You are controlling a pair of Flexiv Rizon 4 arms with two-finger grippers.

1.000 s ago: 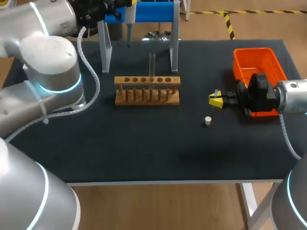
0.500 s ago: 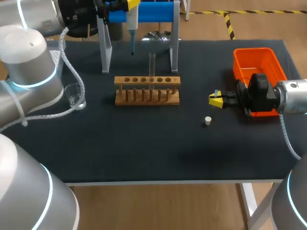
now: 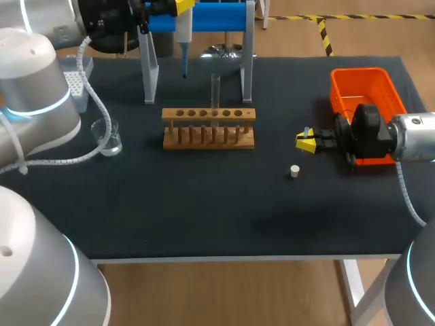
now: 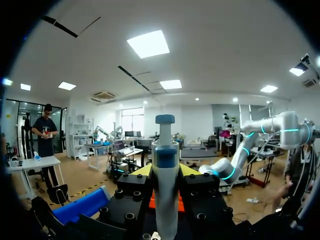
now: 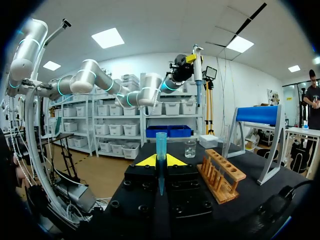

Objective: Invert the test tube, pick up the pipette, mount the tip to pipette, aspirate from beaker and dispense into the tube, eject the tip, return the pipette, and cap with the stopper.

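Observation:
My left gripper [image 3: 182, 7] is shut on the blue-and-white pipette [image 3: 182, 30], held upright at the back beside the blue pipette stand [image 3: 217, 17], its thin end pointing down. In the left wrist view the pipette [image 4: 165, 190] stands between the yellow fingertips [image 4: 141, 170]. My right gripper [image 3: 306, 141] hovers right of the wooden rack [image 3: 209, 127], shut on a blue pipette tip [image 5: 160, 157]. A clear test tube [image 3: 215, 92] stands upright in the rack. The glass beaker [image 3: 109, 136] sits left of the rack. A white stopper [image 3: 294, 171] lies on the black mat.
An orange bin [image 3: 363, 85] stands at the right, behind my right wrist. A grey tip box [image 3: 76, 73] sits at the far left near my left arm. The stand's grey legs [image 3: 149, 75] rise just behind the rack.
My left arm's elbow has swung away to the left, uncovering the beaker and tip box. The pipette shifted slightly beside the stand. The right arm has not moved.

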